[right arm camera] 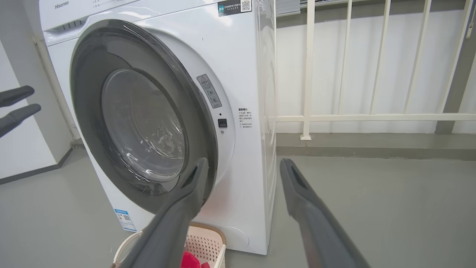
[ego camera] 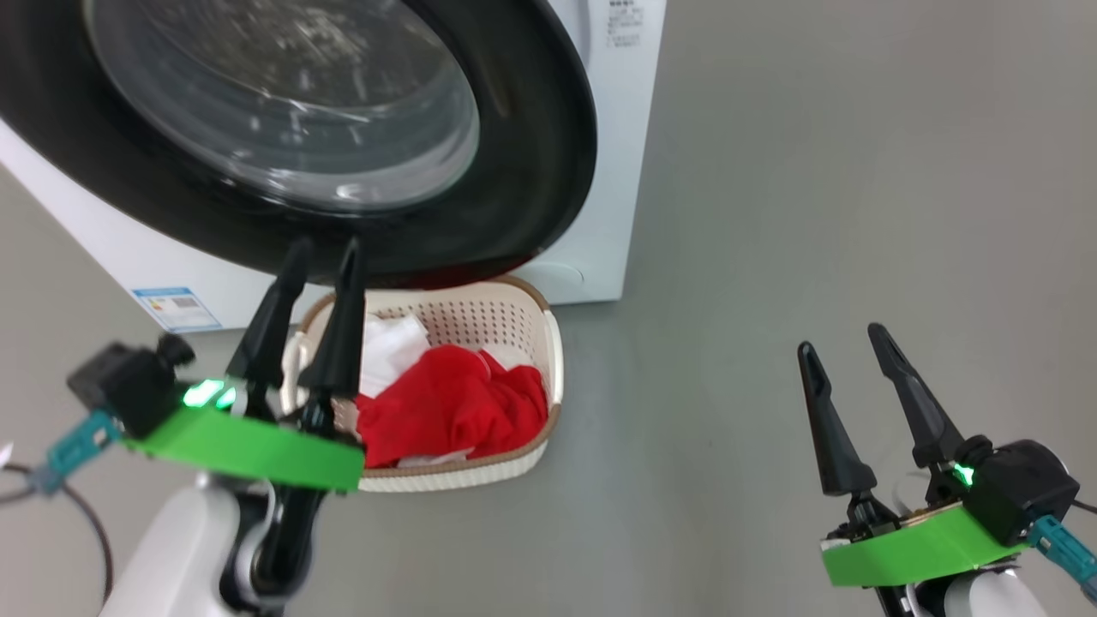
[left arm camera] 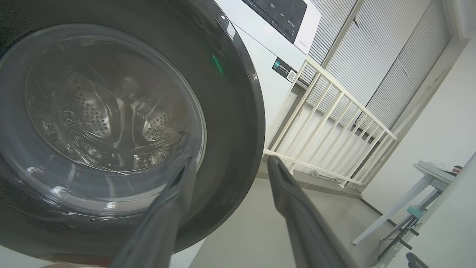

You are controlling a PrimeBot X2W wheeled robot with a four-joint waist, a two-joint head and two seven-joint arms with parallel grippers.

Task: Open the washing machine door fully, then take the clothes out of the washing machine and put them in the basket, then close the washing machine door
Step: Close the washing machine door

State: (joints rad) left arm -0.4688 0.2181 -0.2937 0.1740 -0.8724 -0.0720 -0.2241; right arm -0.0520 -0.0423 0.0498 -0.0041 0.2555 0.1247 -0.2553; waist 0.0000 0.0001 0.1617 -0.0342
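Left gripper [ego camera: 326, 248]: I hold it raised before the lower rim of the washing machine door [ego camera: 531, 171], fingers parted and holding nothing. Right gripper [ego camera: 842, 340]: low and well off to the right over the grey floor [ego camera: 814, 171], fingers spread and empty. The door stands partly open. The clothes [ego camera: 454, 403] lie in the basket [ego camera: 554, 343], just before the machine. A white railing [right arm camera: 308, 74] stands behind.
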